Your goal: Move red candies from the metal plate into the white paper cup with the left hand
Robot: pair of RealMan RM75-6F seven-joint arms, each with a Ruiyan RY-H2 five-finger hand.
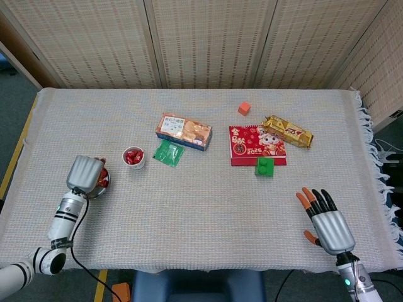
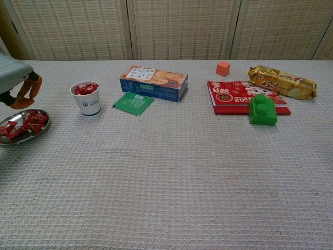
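Observation:
The metal plate [image 2: 45, 125] lies at the table's left edge with several red candies [image 2: 28, 122] on it. The white paper cup [image 2: 86, 101] stands just to its right, and red candies [image 1: 132, 156] fill its top. My left hand [image 2: 18, 78] hangs above the plate with its fingers [image 2: 29, 87] curled downward. No candy shows between them. In the head view the left hand [image 1: 86, 172] covers most of the plate. My right hand [image 1: 327, 224] lies at the front right, fingers spread, holding nothing.
A biscuit box [image 1: 184, 131] and a green packet [image 1: 168, 153] lie right of the cup. Further right are a red booklet [image 1: 257, 144], a green block [image 1: 264, 166], an orange cube [image 1: 244, 108] and a gold snack bag [image 1: 287, 131].

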